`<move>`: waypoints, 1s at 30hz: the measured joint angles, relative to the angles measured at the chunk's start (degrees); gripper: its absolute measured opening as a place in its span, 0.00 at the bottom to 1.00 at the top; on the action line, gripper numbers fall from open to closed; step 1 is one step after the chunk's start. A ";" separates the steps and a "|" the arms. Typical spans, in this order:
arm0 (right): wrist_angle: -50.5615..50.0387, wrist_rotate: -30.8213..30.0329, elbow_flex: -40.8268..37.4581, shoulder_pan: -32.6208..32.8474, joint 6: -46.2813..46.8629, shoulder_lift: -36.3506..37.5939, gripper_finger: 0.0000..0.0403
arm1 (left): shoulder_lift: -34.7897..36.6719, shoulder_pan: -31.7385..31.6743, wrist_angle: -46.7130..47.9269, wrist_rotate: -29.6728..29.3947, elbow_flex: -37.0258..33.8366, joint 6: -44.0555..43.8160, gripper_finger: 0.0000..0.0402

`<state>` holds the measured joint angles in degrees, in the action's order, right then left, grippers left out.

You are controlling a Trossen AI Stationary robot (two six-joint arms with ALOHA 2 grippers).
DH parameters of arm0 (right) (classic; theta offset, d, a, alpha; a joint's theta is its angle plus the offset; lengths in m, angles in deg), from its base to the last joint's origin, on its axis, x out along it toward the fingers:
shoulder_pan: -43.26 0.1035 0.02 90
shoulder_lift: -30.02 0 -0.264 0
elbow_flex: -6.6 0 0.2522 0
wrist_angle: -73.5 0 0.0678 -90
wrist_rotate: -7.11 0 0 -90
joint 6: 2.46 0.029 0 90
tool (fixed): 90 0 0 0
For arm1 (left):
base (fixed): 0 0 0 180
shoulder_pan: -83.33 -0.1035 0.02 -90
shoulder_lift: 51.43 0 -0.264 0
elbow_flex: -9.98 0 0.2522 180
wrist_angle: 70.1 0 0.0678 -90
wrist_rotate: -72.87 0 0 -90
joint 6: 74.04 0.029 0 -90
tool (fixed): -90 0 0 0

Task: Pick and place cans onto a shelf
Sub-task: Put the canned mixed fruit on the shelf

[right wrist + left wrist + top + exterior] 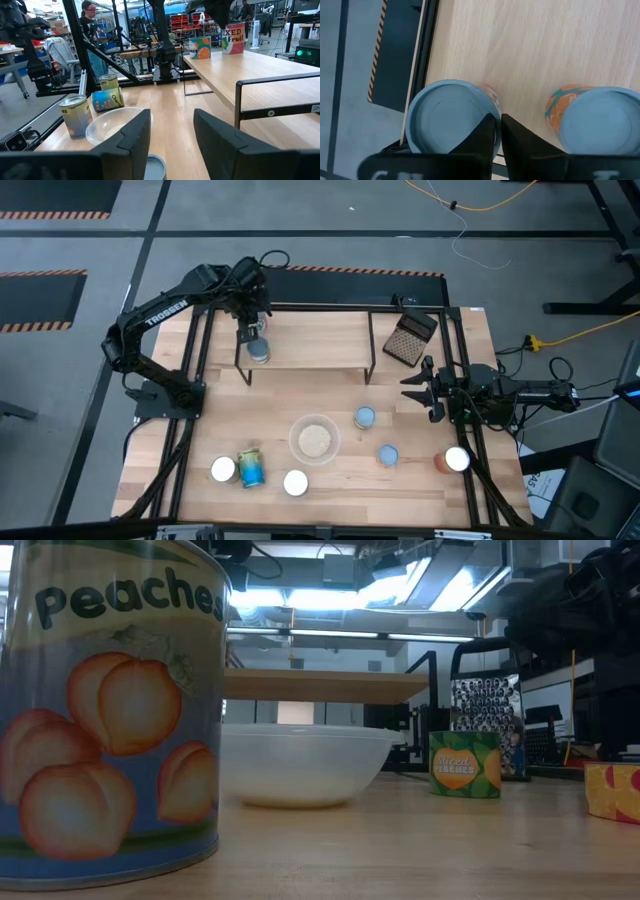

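The left gripper (250, 330) is over the shelf (320, 343), at the upper left of the high view, above two cans (451, 116) that stand near each other on the board. Its fingers (485, 135) are almost together and pinch the rim of one can, so the placing step seems almost finished. The right gripper (428, 390) waits at the right, partly open and empty. Six cans (365, 417) remain on the table around the bowl (314, 440). The next move probably calls for letting go and lifting clear without touching the placed cans, then reaching for another one.
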<state>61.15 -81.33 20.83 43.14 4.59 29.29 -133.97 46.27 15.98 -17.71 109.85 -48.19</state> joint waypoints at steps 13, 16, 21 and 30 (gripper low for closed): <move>0.00 0.00 0.00 -0.01 0.00 0.00 0.39 | -0.11 0.03 0.04 -1.08 -0.07 -0.36 0.18; 0.00 0.02 0.00 -0.02 0.00 0.00 0.39 | -0.11 0.04 0.04 -1.41 -0.07 -0.32 0.20; 0.00 0.00 0.00 0.00 0.00 0.00 0.39 | -0.13 0.04 -0.04 -1.60 -0.07 -0.27 0.20; 0.00 0.00 0.00 -0.02 0.00 0.00 0.39 | -0.11 0.03 0.47 -2.04 1.02 -0.33 0.20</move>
<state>61.15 -81.33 20.83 43.12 4.59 29.29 -134.08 46.31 16.44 -19.75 110.86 -48.52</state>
